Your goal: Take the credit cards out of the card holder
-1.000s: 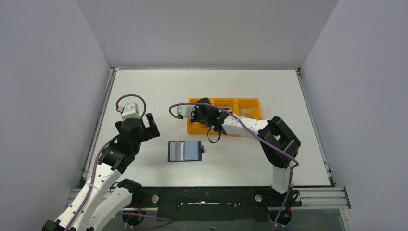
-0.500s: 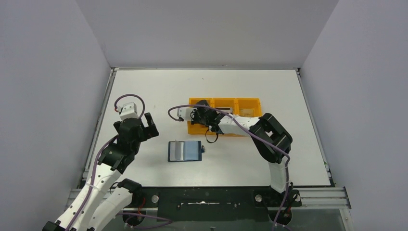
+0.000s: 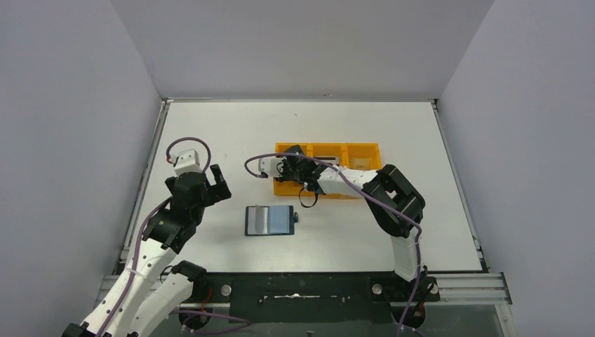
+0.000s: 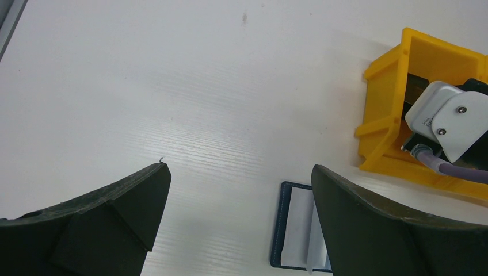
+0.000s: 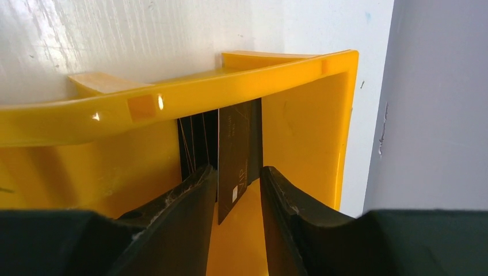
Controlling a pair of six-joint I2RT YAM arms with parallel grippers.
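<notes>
The left gripper (image 4: 240, 168) hangs wide open over bare table (image 4: 172, 86), left of centre in the top view. The card holder (image 3: 270, 220) lies open and flat just below the middle of that view, pale pockets up, apart from both grippers. The right gripper (image 5: 237, 172) sits in the left compartment of the tray (image 3: 361, 148), at the centre of the top view. Its jaws stand narrowly parted with a dark card (image 5: 233, 144) upright between them, and a strip of tray shows on the card's right. More dark cards (image 5: 195, 144) stand behind it against the tray wall.
</notes>
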